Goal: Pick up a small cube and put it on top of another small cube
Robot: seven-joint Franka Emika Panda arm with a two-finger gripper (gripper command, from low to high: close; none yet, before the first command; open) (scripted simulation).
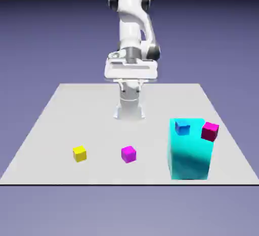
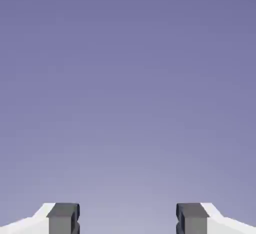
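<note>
The small magenta cube (image 1: 128,154) rests on the table near the front middle of the exterior view. Left of it, about a hand's width away, sits the small yellow cube (image 1: 79,153). My gripper (image 1: 130,73) hangs high near the robot's base, far behind both cubes. In the hand view the gripper (image 2: 128,219) is open, its two grey fingertips (image 2: 63,218) wide apart with nothing between them. Only the plain backdrop fills that view; neither cube shows there.
A big cyan block (image 1: 189,154) stands at the exterior view's right front. A small blue cube (image 1: 182,127) lies on its top, and a crimson-pink cube (image 1: 210,131) sits tilted at its upper right edge. The grey table (image 1: 60,124) ends just in front of the cubes.
</note>
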